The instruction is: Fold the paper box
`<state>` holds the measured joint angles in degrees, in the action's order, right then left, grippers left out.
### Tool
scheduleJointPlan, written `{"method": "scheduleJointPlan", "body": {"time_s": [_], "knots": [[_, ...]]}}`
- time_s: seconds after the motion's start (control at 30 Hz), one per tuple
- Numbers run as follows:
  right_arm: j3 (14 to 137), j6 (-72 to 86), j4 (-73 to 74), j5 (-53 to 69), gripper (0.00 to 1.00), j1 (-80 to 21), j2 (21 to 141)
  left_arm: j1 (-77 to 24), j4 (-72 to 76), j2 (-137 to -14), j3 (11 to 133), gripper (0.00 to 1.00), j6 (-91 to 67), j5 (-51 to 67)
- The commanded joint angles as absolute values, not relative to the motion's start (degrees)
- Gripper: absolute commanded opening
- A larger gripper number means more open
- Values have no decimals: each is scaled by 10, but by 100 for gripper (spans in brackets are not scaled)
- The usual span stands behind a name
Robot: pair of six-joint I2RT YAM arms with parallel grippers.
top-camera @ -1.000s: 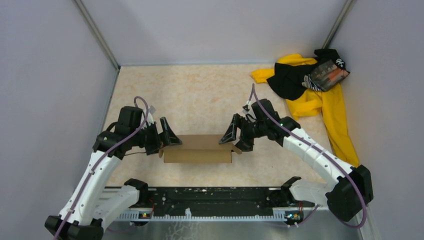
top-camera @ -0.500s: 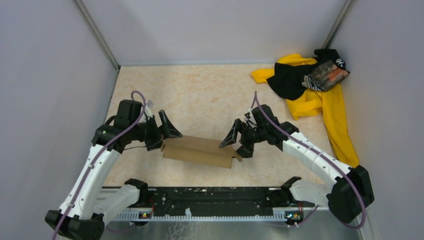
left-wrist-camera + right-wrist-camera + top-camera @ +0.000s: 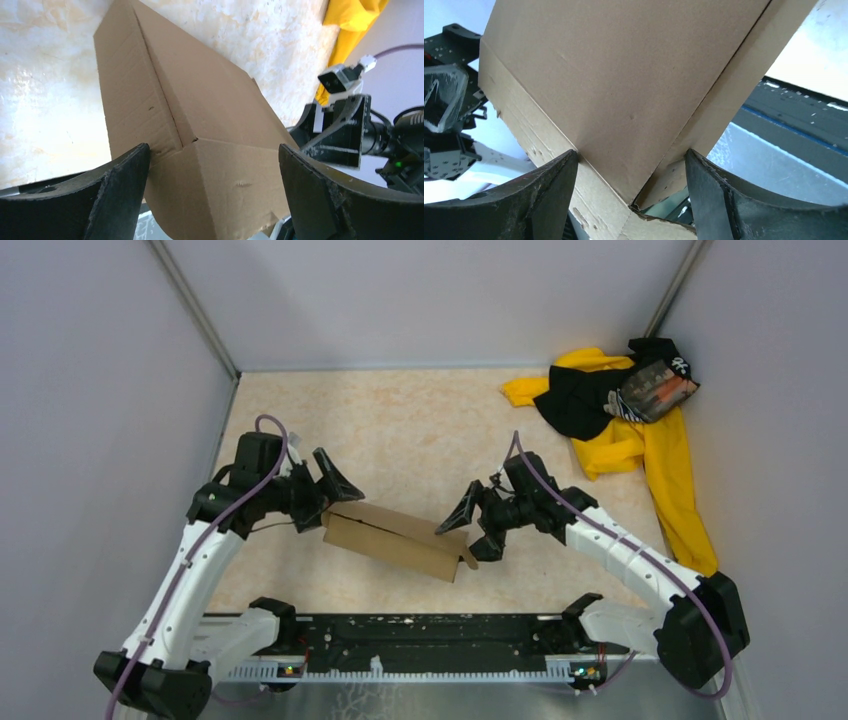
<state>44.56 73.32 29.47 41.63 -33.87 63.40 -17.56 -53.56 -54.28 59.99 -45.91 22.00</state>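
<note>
The paper box (image 3: pixel 395 538) is a brown cardboard piece folded into a long shallow shape, slanting from upper left to lower right between the two arms. My left gripper (image 3: pixel 328 505) stands wide open astride its left end. In the left wrist view the box (image 3: pixel 200 115) fills the gap of that gripper (image 3: pixel 212 150), and the left finger (image 3: pixel 125 185) touches its side. My right gripper (image 3: pixel 468 530) holds the other end. In the right wrist view both fingers of the gripper (image 3: pixel 631 152) press on the edges of the box (image 3: pixel 624 75).
A yellow-and-black cloth pile (image 3: pixel 620 410) lies at the back right, against the wall. A black rail (image 3: pixel 420 640) runs along the near edge between the arm bases. Grey walls close the table on three sides.
The box has turned from lying level to slanted. Its left end went away from the bases with my left gripper, and its right end came nearer with my right gripper.
</note>
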Motion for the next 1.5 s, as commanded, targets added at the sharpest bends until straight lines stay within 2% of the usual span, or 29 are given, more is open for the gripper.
{"method": "scheduleJointPlan", "body": {"time_s": [0.0, 0.47, 1.2, 1.47], "knots": [[481, 839, 5, 510, 74, -348, 623, -203, -509, -559, 610, 98, -571, 433], [435, 908, -90, 519, 75, -332, 622, -199, -510, -587, 631, 98, -583, 451], [367, 825, -44, 517, 75, -280, 618, -181, -543, -572, 562, 98, -501, 374], [345, 826, -55, 525, 75, -256, 617, -180, -572, -574, 574, 98, -491, 374]]}}
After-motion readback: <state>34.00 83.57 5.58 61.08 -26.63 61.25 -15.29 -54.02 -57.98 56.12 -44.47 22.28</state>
